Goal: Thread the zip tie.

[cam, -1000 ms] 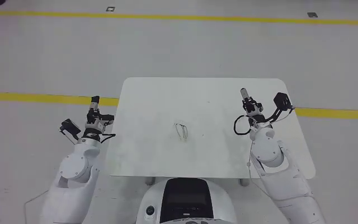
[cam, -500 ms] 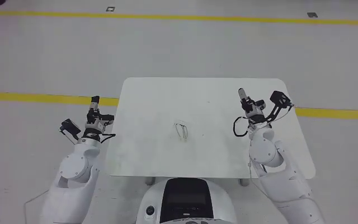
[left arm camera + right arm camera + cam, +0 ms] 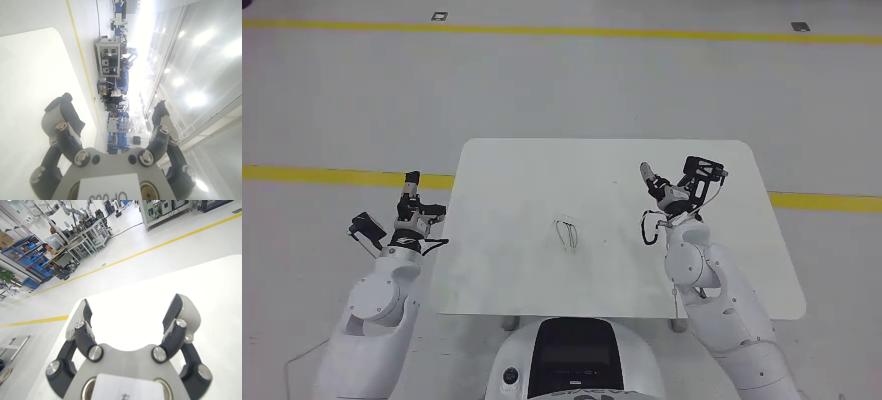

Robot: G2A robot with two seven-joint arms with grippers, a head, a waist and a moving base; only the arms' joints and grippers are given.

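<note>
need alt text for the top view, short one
A thin zip tie lies near the middle of a white table, with nothing touching it. The right tool hangs over the table's right part, apart from it, and the left tool is beyond the table's left edge.

Top camera: mounted above the arms, facing down on the white table (image 3: 542,190) and the floor around it, far enough off to frame the whole tabletop. Left wrist camera: close behind the left gripper (image 3: 113,99), facing past a table corner into the hall. Right wrist camera: close behind the right gripper (image 3: 130,297), facing across the tabletop to the floor. All three share the table and a yellow floor line (image 3: 542,31).
</note>
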